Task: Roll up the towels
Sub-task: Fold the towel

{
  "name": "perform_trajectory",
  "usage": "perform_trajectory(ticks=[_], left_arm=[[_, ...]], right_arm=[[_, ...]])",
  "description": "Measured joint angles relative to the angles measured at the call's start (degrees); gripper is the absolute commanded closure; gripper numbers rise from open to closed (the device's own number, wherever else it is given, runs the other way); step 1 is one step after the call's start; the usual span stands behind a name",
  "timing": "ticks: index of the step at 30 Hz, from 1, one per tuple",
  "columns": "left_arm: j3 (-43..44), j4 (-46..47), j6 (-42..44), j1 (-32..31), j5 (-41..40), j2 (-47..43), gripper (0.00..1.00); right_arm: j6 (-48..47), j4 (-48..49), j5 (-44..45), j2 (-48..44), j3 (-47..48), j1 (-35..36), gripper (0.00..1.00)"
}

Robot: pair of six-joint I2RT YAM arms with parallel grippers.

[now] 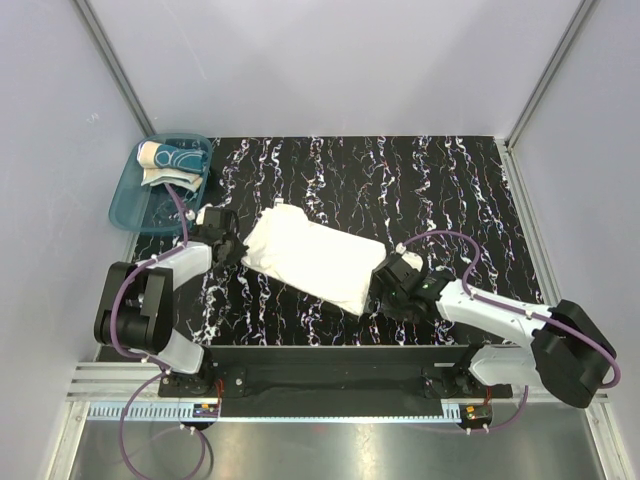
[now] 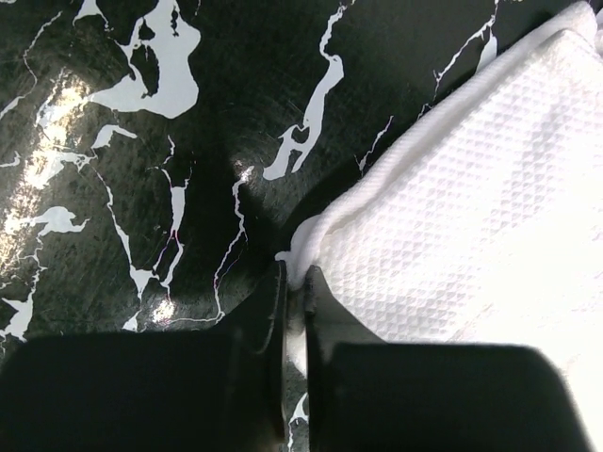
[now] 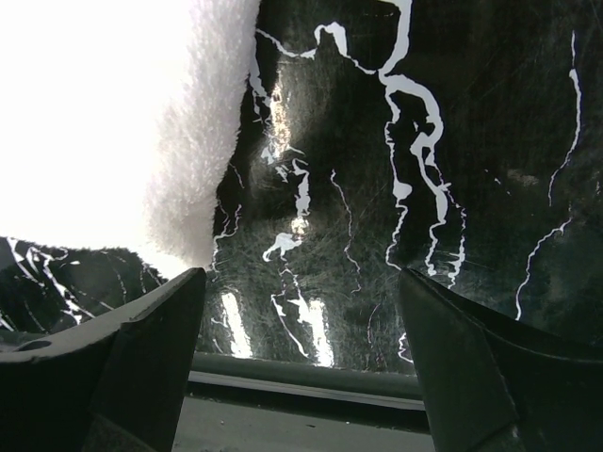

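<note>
My left gripper (image 2: 295,281) clamps the nine-o'clock corner of the white towel (image 1: 315,260) lying mid-table (image 1: 450,180), arm folded low. My right gripper (image 3: 300,287) stands wide open, empty, just beside its four-o'clock end, arm outstretched.

No writing, label or number can be read in any view. The tabletop (image 1: 450,200) carries only white marbling, no letters.

The left gripper (image 2: 294,282) is pinching a corner of the white towel (image 2: 471,217), its two dark fingers pressing together with only a thin fold of hem showing between them. The towel is lying on the black table (image 2: 141,188) veined with white, its waffle-textured face spreading away from the fingertips and light glinting off the bare surface beside it
</note>
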Motion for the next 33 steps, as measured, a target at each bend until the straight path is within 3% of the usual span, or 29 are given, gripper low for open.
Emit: perform_trajectory(ticks=[20, 33], left_arm=[[-0.2, -3.3, 1.6, 0.0, 0.5, -3.8, 1.0], [-0.2, -3.6, 1.8, 0.0, 0.5, -3.8, 1.0]], right_arm=[[-0.1, 10.0, -0.9, 3.7, 0.0, 2.6, 0.19], [2.2, 18.2, -3.4, 0.2, -4.1, 7.2, 0.21]])
